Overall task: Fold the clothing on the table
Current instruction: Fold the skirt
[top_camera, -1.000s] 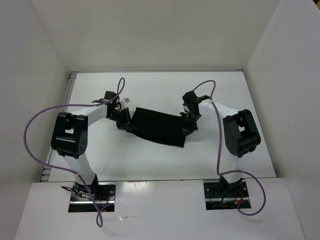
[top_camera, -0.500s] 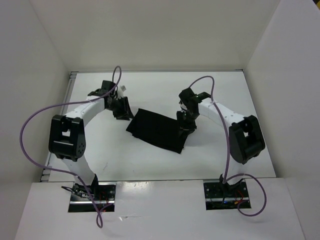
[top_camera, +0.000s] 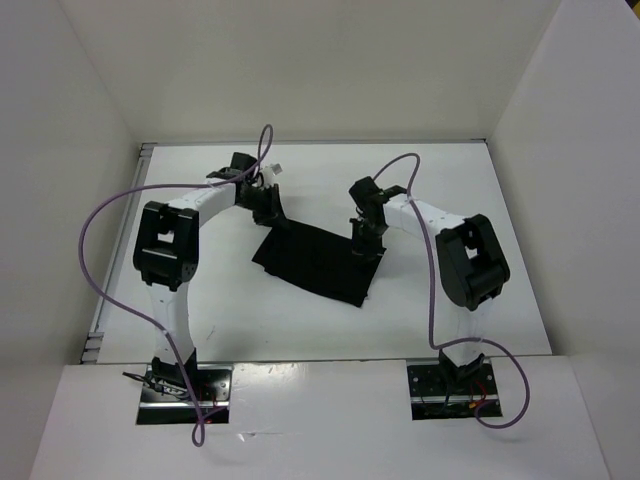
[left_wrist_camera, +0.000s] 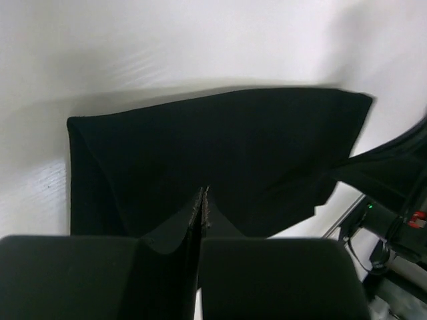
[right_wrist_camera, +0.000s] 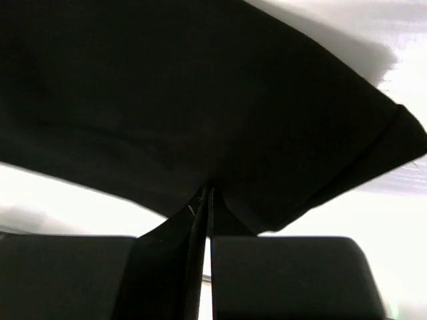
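Observation:
The clothing [top_camera: 315, 262], a plain black cloth, lies as a slanted rectangle in the middle of the white table [top_camera: 200, 300]. My left gripper [top_camera: 272, 215] is at its far left corner. In the left wrist view its jaws are pressed together, the left gripper [left_wrist_camera: 203, 191] holding nothing, over the clothing [left_wrist_camera: 220, 147]. My right gripper [top_camera: 364, 245] is at the far right corner. In the right wrist view the right gripper [right_wrist_camera: 207, 191] is shut and empty above the clothing [right_wrist_camera: 167, 87], which lies on the table there.
White walls [top_camera: 90, 110] close the table in on three sides. Purple cables [top_camera: 100, 215] loop off both arms. The right arm [left_wrist_camera: 393, 180] shows at the right of the left wrist view. Both arm bases [top_camera: 185, 385] sit at the near edge.
Both grippers let go of the cloth's ends, opened and shut again; the left moved to its far left corner, the right only slightly. The cloth dropped flat and sits slightly nearer.

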